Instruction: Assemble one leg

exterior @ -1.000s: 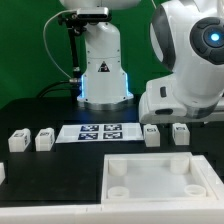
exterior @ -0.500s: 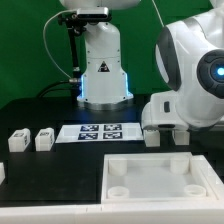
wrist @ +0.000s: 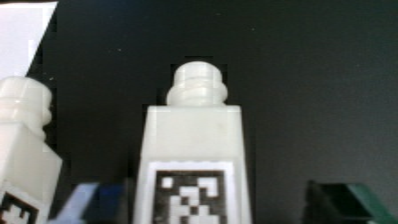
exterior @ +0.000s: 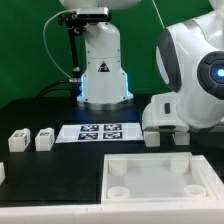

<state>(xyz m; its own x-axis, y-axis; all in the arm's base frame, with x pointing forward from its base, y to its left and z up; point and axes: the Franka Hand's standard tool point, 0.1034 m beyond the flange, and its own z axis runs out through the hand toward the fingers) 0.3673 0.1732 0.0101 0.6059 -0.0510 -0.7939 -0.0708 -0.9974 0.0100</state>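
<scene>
In the wrist view a white leg (wrist: 192, 140) with a black-and-white tag stands between my gripper's (wrist: 217, 206) two dark fingertips (wrist: 349, 202). The jaws are open, with a gap on each side of the leg. A second leg (wrist: 25, 140) stands close beside it. In the exterior view my gripper (exterior: 178, 134) is low over the right-hand pair of legs. It hides most of the leg it straddles, and the neighbouring leg (exterior: 152, 137) shows beside it. Two more legs (exterior: 18, 141) (exterior: 44, 139) stand at the exterior view's left.
The marker board (exterior: 97, 131) lies between the two pairs of legs, and its corner shows in the wrist view (wrist: 22, 40). A large flat white square piece (exterior: 150, 182) with round corner holes lies at the front. The robot base (exterior: 100, 70) stands behind.
Since one second ago the arm has come down and moved slightly toward the exterior view's right, over the right-hand pair of legs. It has hardly moved in the last half second.
</scene>
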